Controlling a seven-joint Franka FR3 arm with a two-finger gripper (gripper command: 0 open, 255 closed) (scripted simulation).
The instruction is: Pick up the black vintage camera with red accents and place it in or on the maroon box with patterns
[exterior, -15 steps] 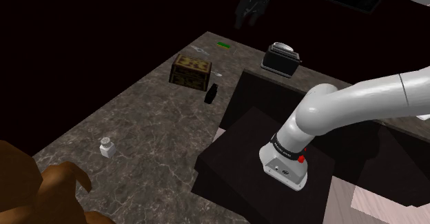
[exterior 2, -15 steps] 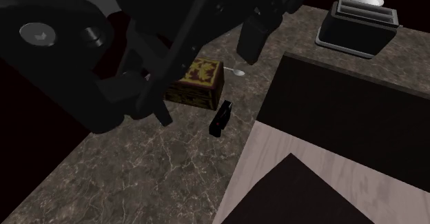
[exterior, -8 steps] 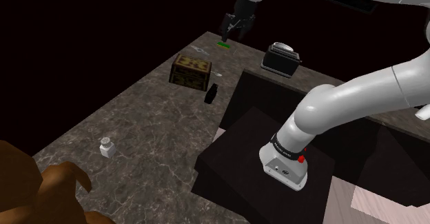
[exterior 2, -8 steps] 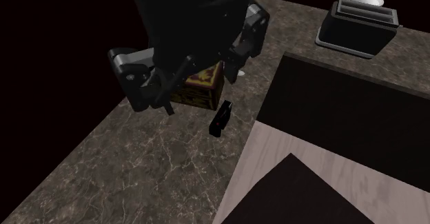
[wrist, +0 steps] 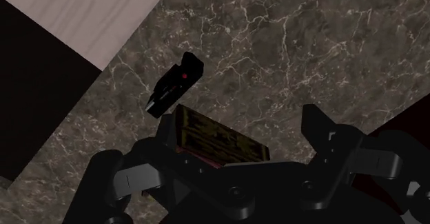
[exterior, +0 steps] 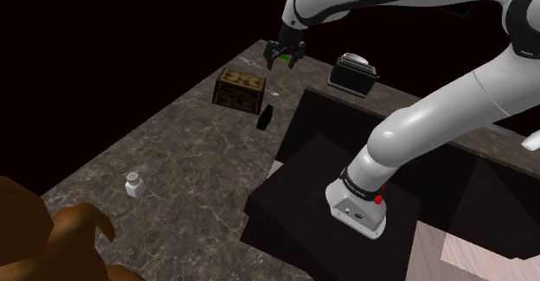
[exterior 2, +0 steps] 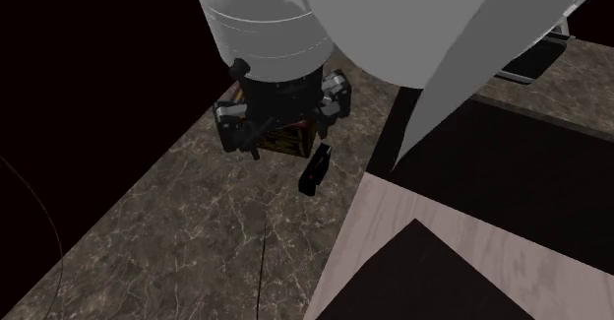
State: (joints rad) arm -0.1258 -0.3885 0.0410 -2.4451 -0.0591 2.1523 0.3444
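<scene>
While the gripper (exterior: 284, 62) hangs above the dark marbled counter (exterior: 182, 162), its fingers (wrist: 171, 127) stand apart, nothing between them touched, no grip. Wrist view: patterned box (wrist: 219, 141) sits directly below the gap, brown lid with yellowish pattern, reddish side. Black camera (wrist: 176, 85), one red dot visible, rests on the counter just beside the box, not touching it. Shoulder view: camera (exterior: 265, 118) is at the box's (exterior: 239, 89) lower right, on the stand's side. Farther out: dark toaster (exterior: 352, 73) toward that view's right, small white shaker (exterior: 133, 183) well apart near the counter's close end.
</scene>
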